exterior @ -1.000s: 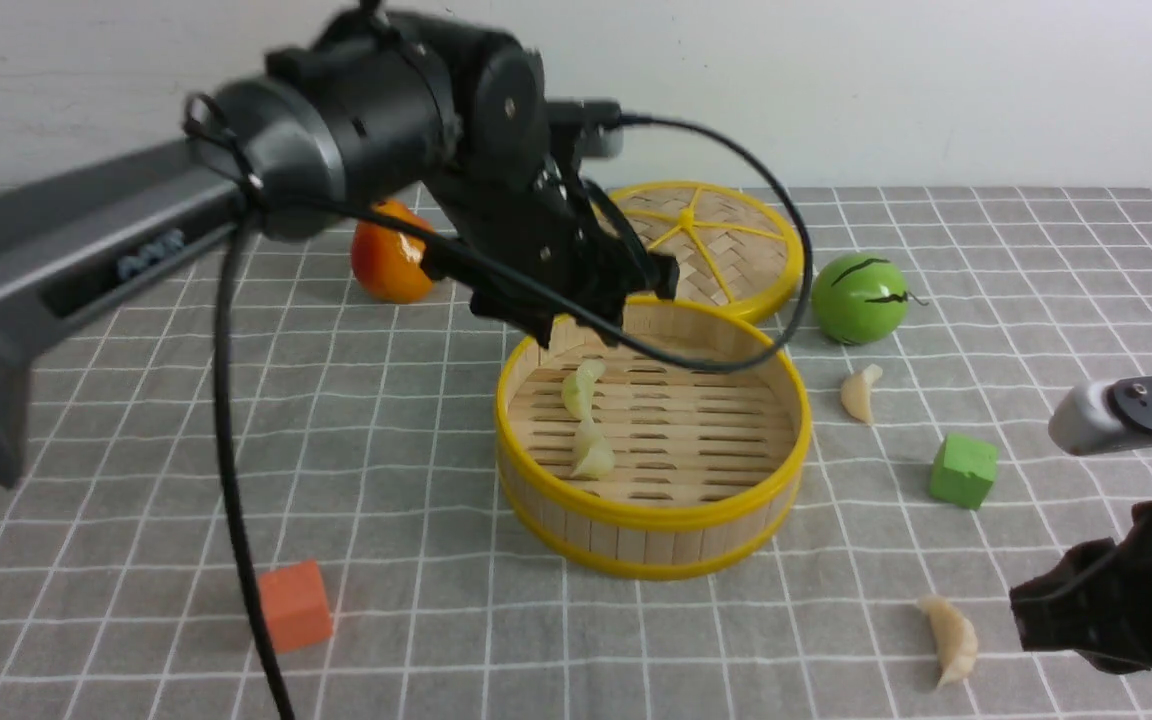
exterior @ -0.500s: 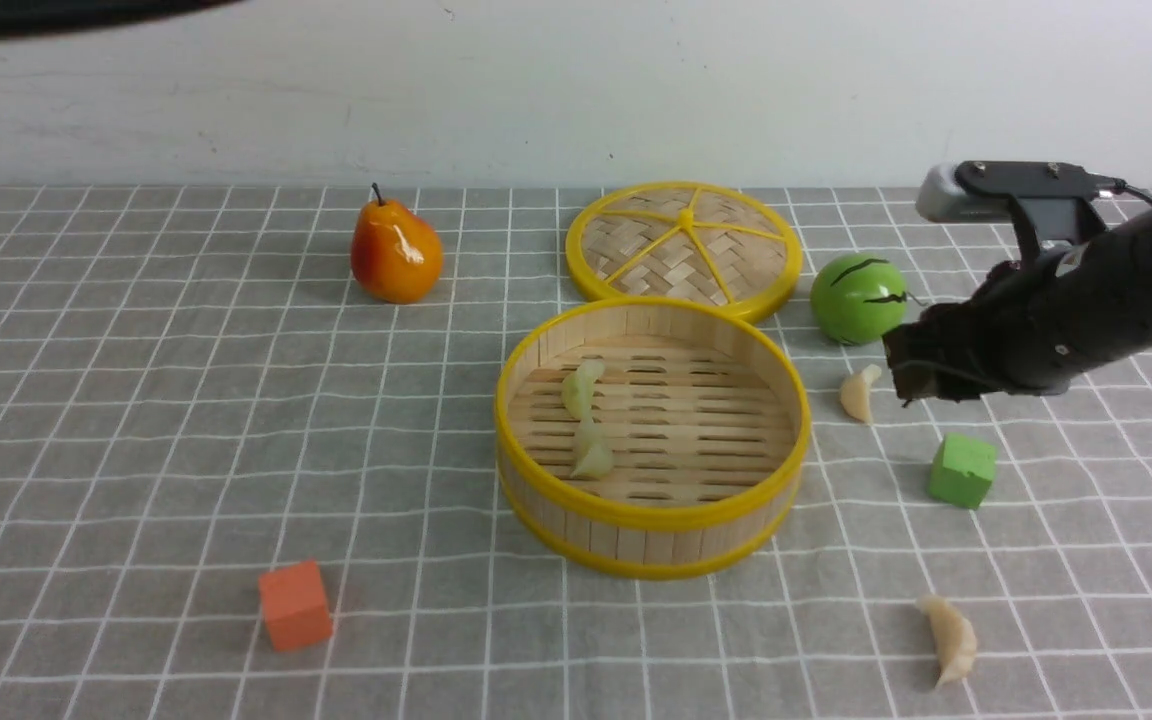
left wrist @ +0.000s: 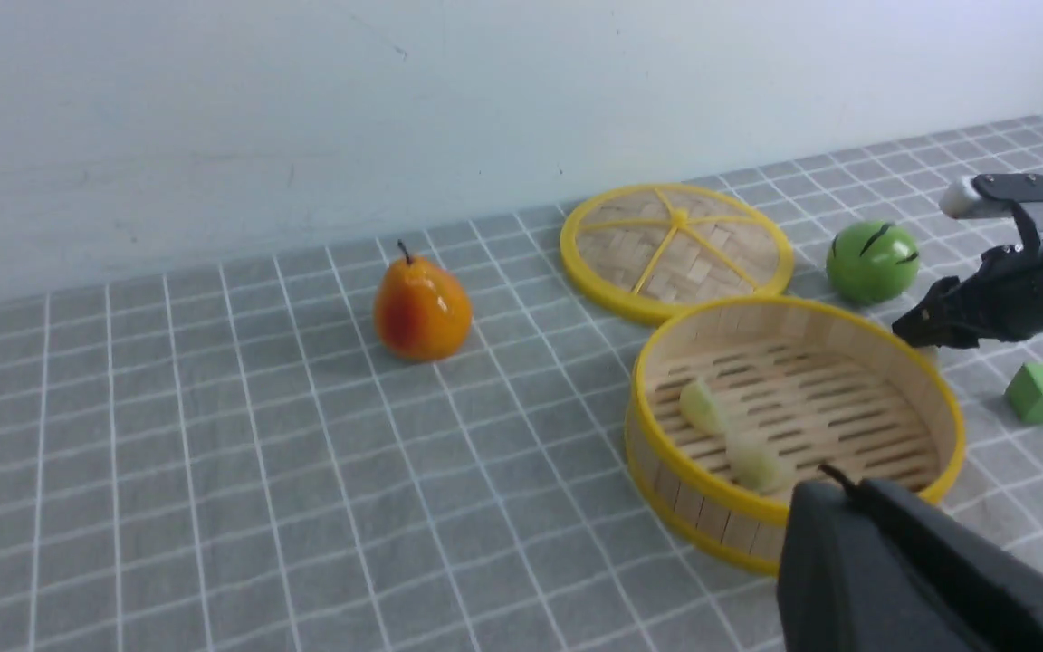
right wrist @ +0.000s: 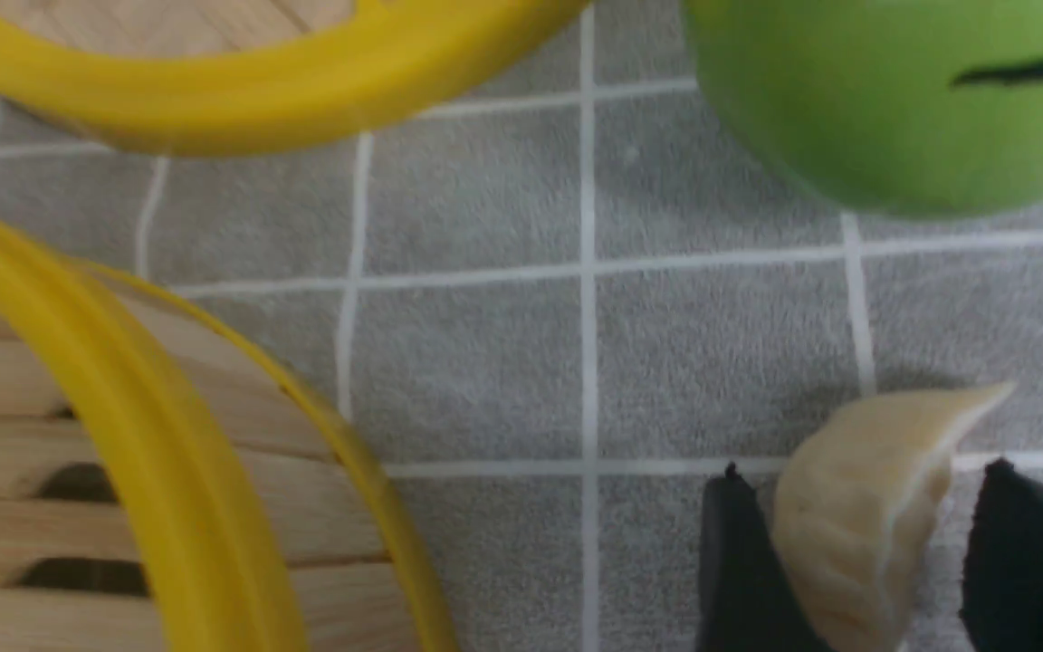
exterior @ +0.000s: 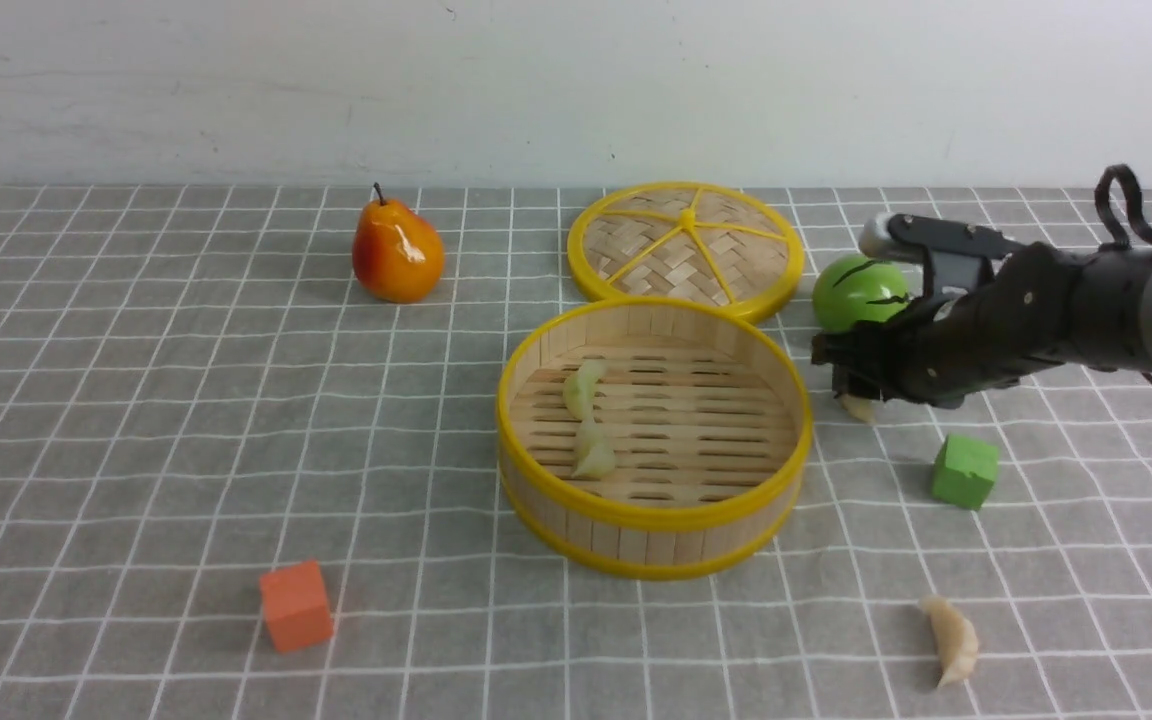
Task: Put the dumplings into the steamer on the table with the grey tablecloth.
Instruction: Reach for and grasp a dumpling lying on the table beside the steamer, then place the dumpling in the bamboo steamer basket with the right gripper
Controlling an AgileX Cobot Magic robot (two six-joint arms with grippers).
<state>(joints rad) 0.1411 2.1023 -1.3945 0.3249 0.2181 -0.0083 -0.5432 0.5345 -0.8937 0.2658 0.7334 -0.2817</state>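
- the right arm [exterior: 1086, 300] reaches in from the right of the steamer [exterior: 656, 515], low over the grey tablecloth [exterior: 236, 420], its wrist tilted and its grasping end slanting steeply down toward the steamer's right side.
- the right fingers [right wrist: 748, 561] are spread, one on each side of a cream dumpling [right wrist: 856, 516] that lies on the cloth just beside the steamer, to its right; a gap shows between the dumpling and one finger. i cannot tell whether the other finger touches it.
- the left arm is out of the front view; the left wrist view shows only its dark left fingers [left wrist: 847, 552], pressed together. i cannot tell the pose of the rest of that arm.
- two pale green dumplings [exterior: 586, 420] sit inside the steamer, in its left half, end to end.
- another cream dumpling [exterior: 954, 642] lies on the surface to the near right of the steamer, apart from it.
- the woven lid [exterior: 671, 250] is just behind the steamer, and the green cube [exterior: 964, 470] is to its right.
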